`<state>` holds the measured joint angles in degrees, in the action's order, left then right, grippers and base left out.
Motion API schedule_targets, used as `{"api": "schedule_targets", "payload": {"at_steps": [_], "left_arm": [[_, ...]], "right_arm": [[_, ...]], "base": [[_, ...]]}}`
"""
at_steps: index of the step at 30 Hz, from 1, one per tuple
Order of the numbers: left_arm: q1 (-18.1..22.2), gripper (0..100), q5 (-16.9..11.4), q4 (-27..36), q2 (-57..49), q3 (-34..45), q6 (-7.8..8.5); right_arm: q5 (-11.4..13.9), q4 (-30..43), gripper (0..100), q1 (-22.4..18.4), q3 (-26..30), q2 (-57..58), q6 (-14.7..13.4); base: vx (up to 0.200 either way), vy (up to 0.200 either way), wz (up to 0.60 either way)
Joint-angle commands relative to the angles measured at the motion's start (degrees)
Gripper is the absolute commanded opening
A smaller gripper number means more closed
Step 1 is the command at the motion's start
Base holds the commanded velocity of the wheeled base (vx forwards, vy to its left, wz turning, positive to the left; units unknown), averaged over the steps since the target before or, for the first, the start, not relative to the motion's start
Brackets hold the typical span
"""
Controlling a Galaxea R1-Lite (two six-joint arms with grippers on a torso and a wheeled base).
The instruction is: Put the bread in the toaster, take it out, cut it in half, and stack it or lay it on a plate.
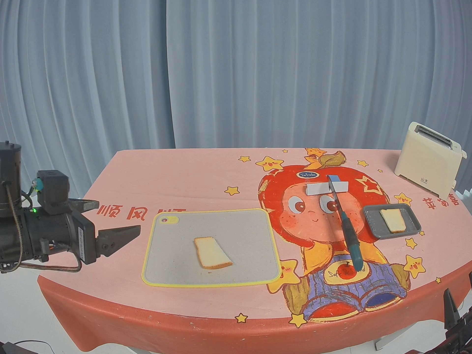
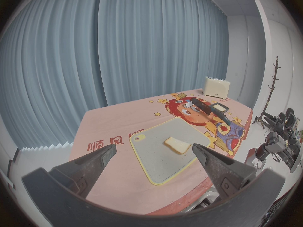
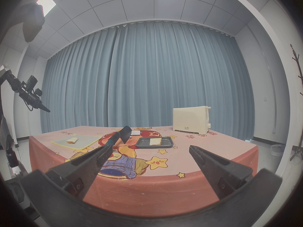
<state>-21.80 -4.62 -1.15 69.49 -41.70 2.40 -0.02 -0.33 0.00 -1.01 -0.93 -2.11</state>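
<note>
L gripper (image 1: 119, 216) (image 2: 153, 147): jaws spread wide, nothing held; hangs off the table's (image 1: 196, 178) left edge, fingers aimed at the left side of the cutting board (image 1: 177, 261). R gripper (image 3: 151, 148): jaws likewise wide apart, empty; positioned off the table near its front-right corner, higher than the tabletop. Cutting board: grey w/ yellow rim, flat on the front-left part of the pink cartoon-print cloth. Bread piece (image 1: 212, 252) (image 2: 177, 145): lies flat approx. at board centre, apart from both grippers. Knife (image 1: 346, 224) (image 3: 118, 136): to the right of the board, teal handle toward the robot, dark blade pointing away, blade end propped on a white block (image 1: 319, 189). Grey tray (image 1: 376, 224): just right of the knife, not touching it; second bread piece (image 1: 393, 220) (image 3: 155, 141) lies flat inside. Toaster (image 1: 429, 160) (image 3: 191, 119): cream, upright at the far-right corner, slot facing up, well apart from the tray. Background: blue-grey curtain (image 1: 246, 60) behind the table.
</note>
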Motion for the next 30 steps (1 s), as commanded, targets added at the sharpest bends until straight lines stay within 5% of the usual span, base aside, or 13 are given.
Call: {"api": "schedule_targets", "payload": {"at_steps": [1, 7, 11, 16, 20, 30], "left_arm": [[0.0, 100, 0.14, -0.08, 6.19, -0.31, 0.32], [-2.46, 100, -0.13, -2.19, 8.12, 0.92, -0.91], [-3.87, 100, 0.67, -3.95, 12.78, -0.13, -3.19], [-5.1, 100, 1.81, -3.78, 16.91, -5.67, -3.63], [-5.19, 100, 5.67, -2.72, 22.1, -11.12, -3.46], [-9.32, 100, 6.03, -6.06, 30.88, -9.27, -3.28]], "right_arm": [[0.02, -0.02, 100, 0.0, 1.01, 0.93, 0.0], [0.02, -0.02, 100, 0.0, 1.01, 0.93, 0.0], [0.02, -0.02, 100, 0.0, 1.01, 0.93, 0.0], [0.02, -0.02, 100, 0.0, 1.01, 0.93, 0.0], [0.02, -0.02, 100, 0.0, 1.01, 0.93, 0.0], [0.02, 0.07, 100, 0.0, 1.01, 0.93, 0.09]], "base": [[0.0, 0.0, 0.0], [0.0, 0.0, 0.0], [0.0, 0.0, 0.0], [0.0, 0.0, 0.0], [0.0, 0.0, 0.0], [0.0, 0.0, 0.0]]}}
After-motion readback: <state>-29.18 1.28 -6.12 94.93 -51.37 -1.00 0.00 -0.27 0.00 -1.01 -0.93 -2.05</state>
